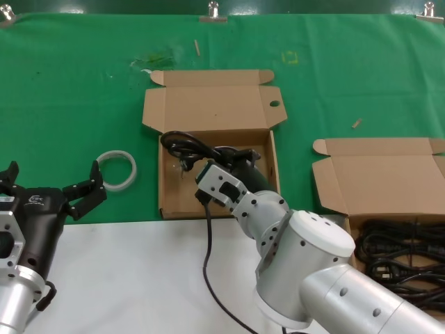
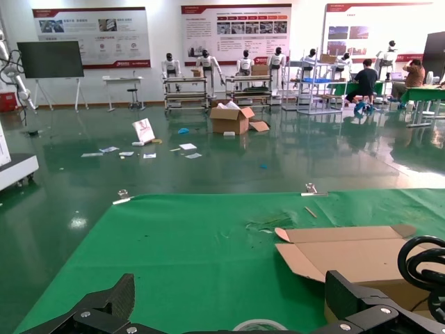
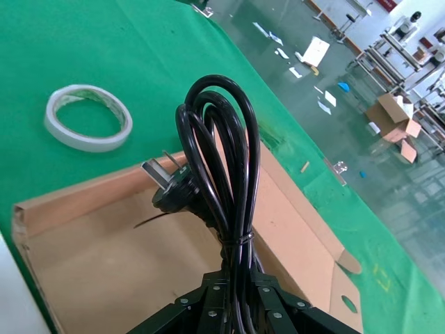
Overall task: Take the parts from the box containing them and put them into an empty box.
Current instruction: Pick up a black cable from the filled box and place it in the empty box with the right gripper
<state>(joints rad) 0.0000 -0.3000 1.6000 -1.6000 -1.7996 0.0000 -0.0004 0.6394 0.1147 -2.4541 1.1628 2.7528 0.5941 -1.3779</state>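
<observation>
My right gripper (image 1: 224,157) is shut on a coiled black power cable (image 1: 185,145) and holds it inside the middle cardboard box (image 1: 165,195), the one with a round hole (image 1: 274,104) in its lid flap. In the right wrist view the cable bundle (image 3: 222,174) rises from between the fingers (image 3: 217,296), its plug (image 3: 170,186) over the box floor (image 3: 90,257). Several more black cables (image 1: 400,254) lie in the box at the right (image 1: 334,202). My left gripper (image 1: 52,182) is open and empty at the left, near the table's front edge.
A white tape ring (image 1: 117,170) lies on the green cloth left of the middle box; it also shows in the right wrist view (image 3: 88,117). The white table edge (image 1: 139,264) runs along the front. Small scraps lie on the cloth at the back.
</observation>
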